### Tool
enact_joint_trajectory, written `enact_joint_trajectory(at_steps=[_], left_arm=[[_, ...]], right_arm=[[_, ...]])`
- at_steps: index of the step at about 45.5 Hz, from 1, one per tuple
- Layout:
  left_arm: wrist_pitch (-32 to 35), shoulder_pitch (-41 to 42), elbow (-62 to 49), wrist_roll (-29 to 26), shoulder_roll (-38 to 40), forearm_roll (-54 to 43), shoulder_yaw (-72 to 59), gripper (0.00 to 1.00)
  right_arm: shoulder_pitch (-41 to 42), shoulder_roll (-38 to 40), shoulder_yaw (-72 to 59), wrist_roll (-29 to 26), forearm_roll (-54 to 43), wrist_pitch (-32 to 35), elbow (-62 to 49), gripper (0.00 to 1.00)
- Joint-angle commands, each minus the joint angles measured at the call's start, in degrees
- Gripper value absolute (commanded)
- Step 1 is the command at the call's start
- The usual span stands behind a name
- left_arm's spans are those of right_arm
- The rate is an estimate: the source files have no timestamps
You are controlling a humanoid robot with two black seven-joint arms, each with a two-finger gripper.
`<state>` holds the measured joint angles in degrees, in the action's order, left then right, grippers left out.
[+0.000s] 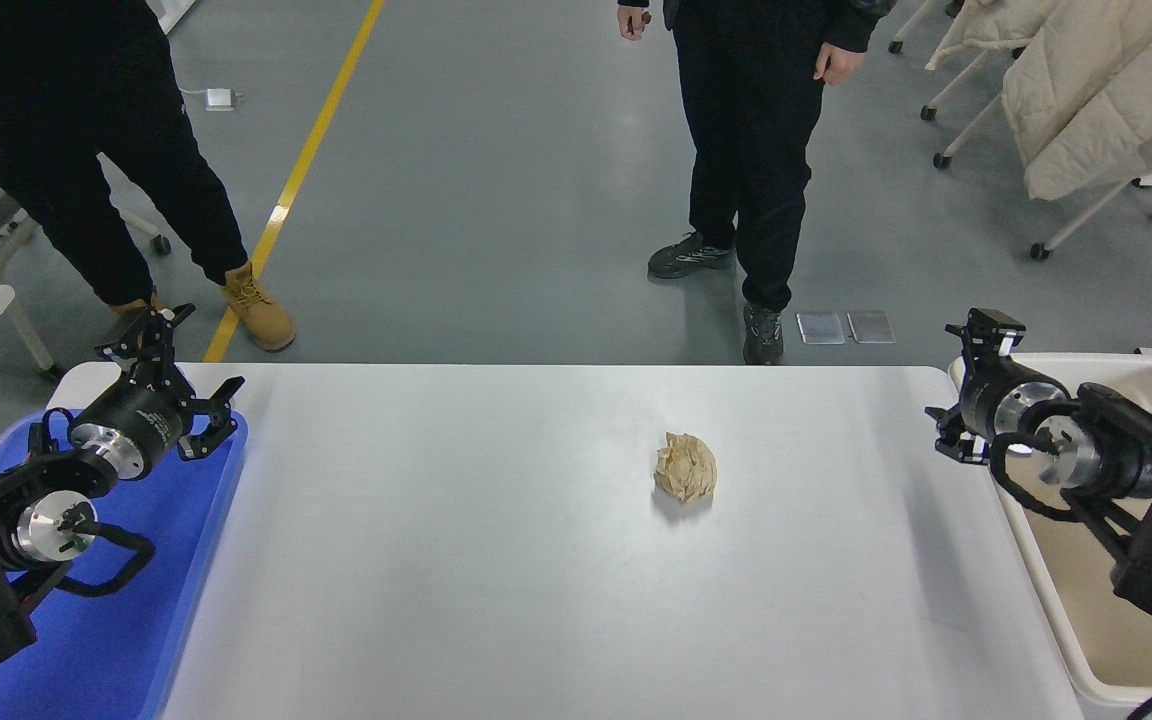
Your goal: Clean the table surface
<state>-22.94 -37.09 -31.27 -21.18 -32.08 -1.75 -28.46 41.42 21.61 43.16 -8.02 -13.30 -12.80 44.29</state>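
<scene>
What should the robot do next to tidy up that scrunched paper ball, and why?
Probably swing the right gripper left and down toward the crumpled paper ball. The ball is the only litter on the table surface. The gripper hangs near the table's right edge with its jaws open, holding nothing, well apart from the ball. The cream bin waits to the right. The left gripper is parked over the blue tray.

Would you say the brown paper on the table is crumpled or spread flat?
Crumpled. The brown paper sits as a creased ball on the table surface, casting a small shadow, apart from both grippers.
</scene>
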Motion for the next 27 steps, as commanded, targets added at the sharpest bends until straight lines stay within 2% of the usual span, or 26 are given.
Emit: enact_joint_trajectory(at_steps=[1,4,9,19,27], left_arm=[[0.00,0.00,-0.02,0.00,0.00,-0.01,-0.02,1.00],[0.00,0.00,-0.02,0.00,0.00,-0.01,0.07,1.00],[0.00,0.00,-0.02,0.00,0.00,-0.01,-0.02,1.00],[0.00,0.00,-0.02,0.00,0.00,-0.01,-0.02,1.00],[0.00,0.00,-0.02,0.00,0.00,-0.01,0.07,1.00]], right_arm=[[-2.75,-9.21,12.99,8.00,-0.05,0.76,1.33,1.00],[-3.89,-11.76,15.64,16.16,-0.05,1.46,1.41,1.00],[-5.74,-14.66,15.82,22.95,-0.05,3.66,1.41,1.00],[-9.87,-20.20,16.43,28.23,-0.05,5.51,0.89,1.00],[-10.84,-21.08,16.70,30.17,-0.14,5.42,0.27,1.00]])
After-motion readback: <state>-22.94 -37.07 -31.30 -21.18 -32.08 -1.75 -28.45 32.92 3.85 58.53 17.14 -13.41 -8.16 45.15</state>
